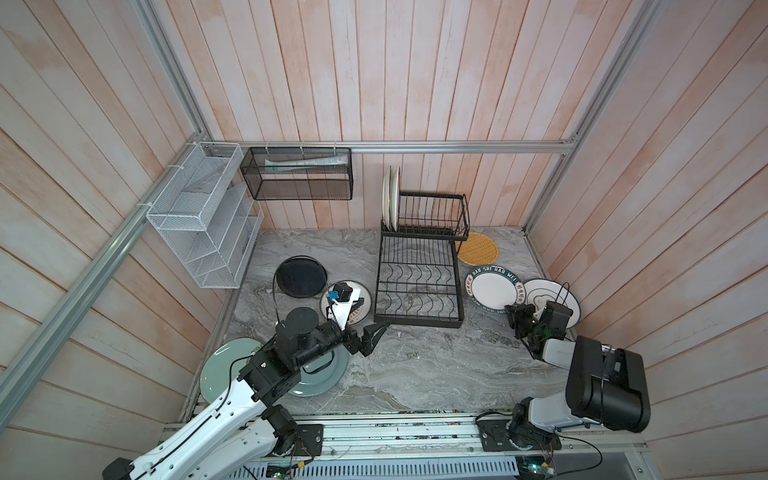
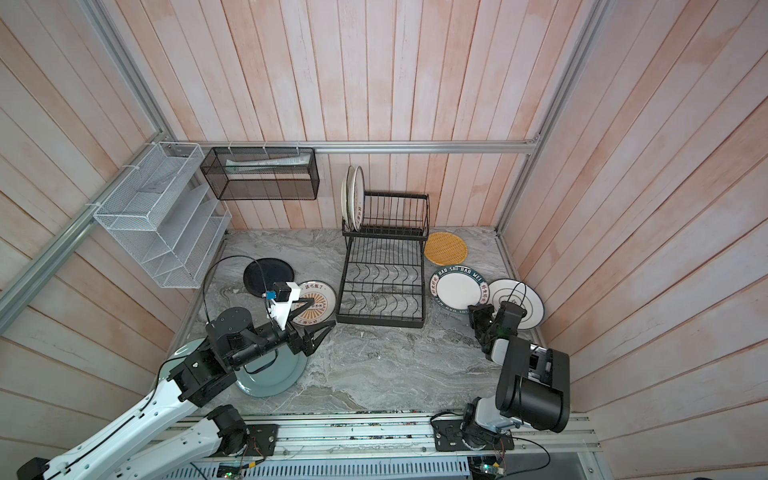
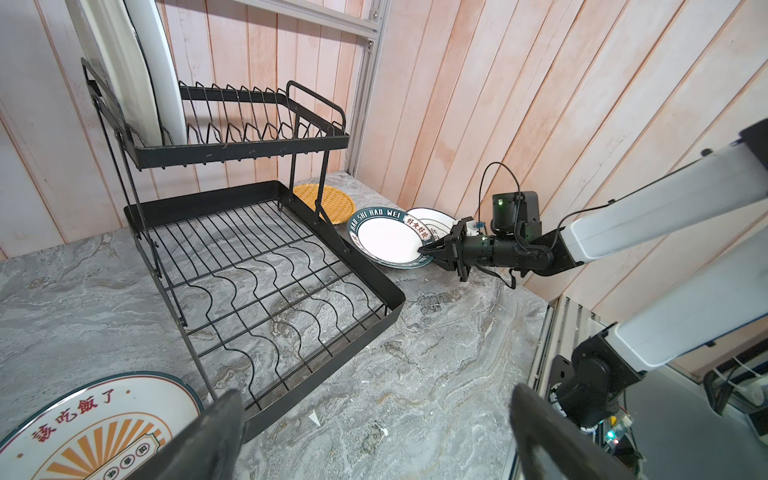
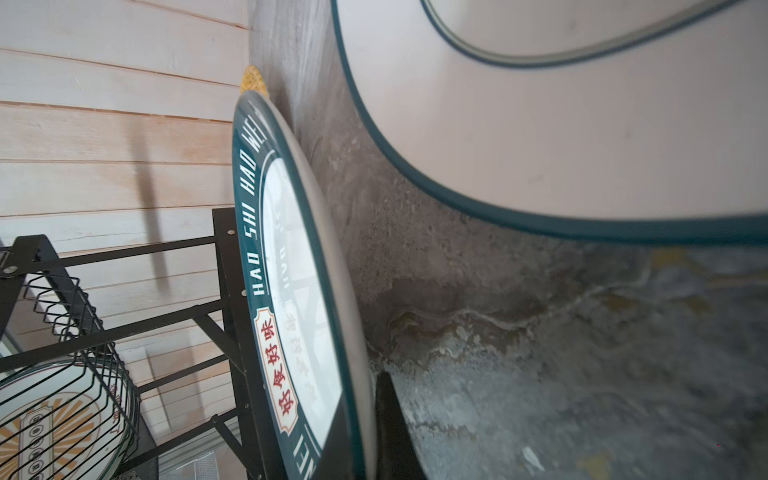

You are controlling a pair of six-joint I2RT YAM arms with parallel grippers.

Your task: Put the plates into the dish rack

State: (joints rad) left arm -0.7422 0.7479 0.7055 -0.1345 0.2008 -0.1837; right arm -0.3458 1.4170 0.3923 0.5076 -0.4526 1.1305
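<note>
Toward the left, a pale green plate (image 1: 220, 365), a black plate (image 1: 300, 276) and a sunburst plate (image 1: 365, 296) are seen lying flat on the counter (image 1: 415, 365). The left gripper (image 1: 378, 340) is held wide open and empty near the dish rack (image 1: 419, 320). Only two plates (image 1: 390, 199) are stood upright in its upper tier. Further right, a woven yellow plate (image 1: 478, 249) is not yet loaded, the lettered plate (image 1: 492, 291) is clamped at its rim by the closed right gripper (image 3: 426, 250), and a ringed white plate (image 1: 544, 291) is left waiting.
</note>
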